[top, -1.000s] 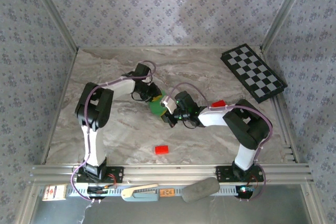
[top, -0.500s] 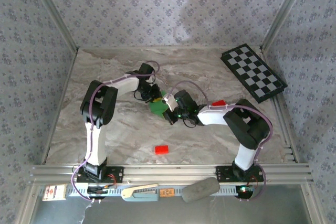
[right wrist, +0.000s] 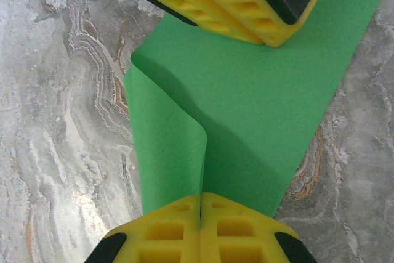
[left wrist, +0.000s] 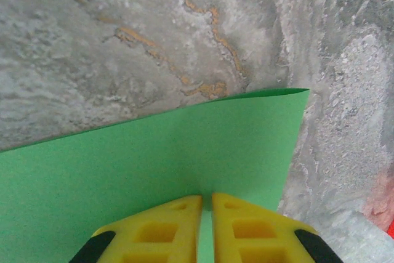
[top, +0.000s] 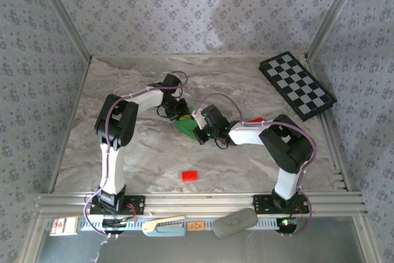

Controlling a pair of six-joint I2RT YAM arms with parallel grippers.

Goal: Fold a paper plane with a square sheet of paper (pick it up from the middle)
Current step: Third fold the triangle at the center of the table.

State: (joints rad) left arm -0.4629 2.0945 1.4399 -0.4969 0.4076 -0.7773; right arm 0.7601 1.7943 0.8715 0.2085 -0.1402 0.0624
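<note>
The square sheet of paper (top: pixel 183 125) is bright green and sits mid-table between my two grippers. In the right wrist view the sheet (right wrist: pixel 258 90) is bent, with one flap (right wrist: pixel 166 146) curling up. My right gripper (right wrist: pixel 201 200) is shut on the near edge of that flap. My left gripper (right wrist: pixel 231 7) presses down on top of the sheet. In the left wrist view the yellow fingers (left wrist: pixel 166 229) are almost together with the green sheet (left wrist: pixel 154 158) under them, so the left gripper (left wrist: pixel 206 204) holds it down. From above, the left gripper (top: pixel 178 113) and right gripper (top: pixel 200 130) face each other. The paper plane is out of view.
A small red block (top: pixel 189 175) lies toward the near edge of the marble table (top: pixel 135 164). A red wedge (top: pixel 256 121) sits behind the right arm. A checkerboard (top: pixel 297 84) lies at the back right. Patterned walls enclose the table.
The left arm swung right and its gripper closed on top of the sheet. The right gripper, still shut on the sheet, shifted slightly back.
</note>
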